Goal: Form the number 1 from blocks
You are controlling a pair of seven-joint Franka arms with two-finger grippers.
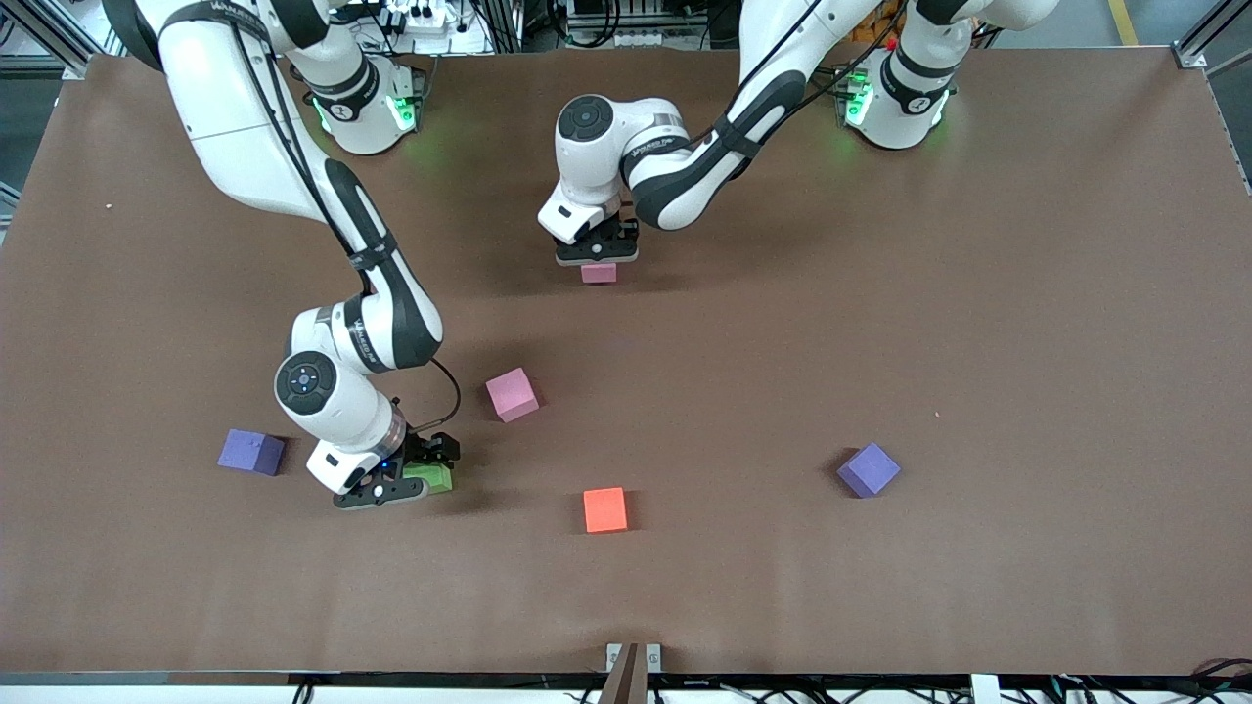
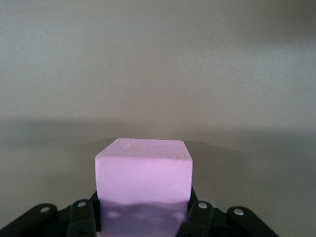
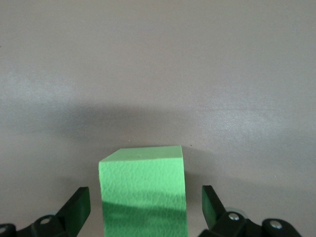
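My left gripper (image 1: 597, 256) is shut on a pink block (image 1: 599, 273) low over the middle of the table; in the left wrist view both fingers press the pink block's (image 2: 143, 170) sides. My right gripper (image 1: 391, 486) is down at the table near the front camera, open around a green block (image 1: 432, 476). The right wrist view shows the green block (image 3: 143, 192) standing between the fingers (image 3: 79, 205) with a gap on each side. Loose on the table lie a second pink block (image 1: 512, 394), an orange-red block (image 1: 605, 509) and two purple blocks (image 1: 251, 452) (image 1: 869, 469).
The brown table (image 1: 978, 293) stretches bare toward the left arm's end. A small metal fixture (image 1: 632, 665) sits at the table edge nearest the front camera.
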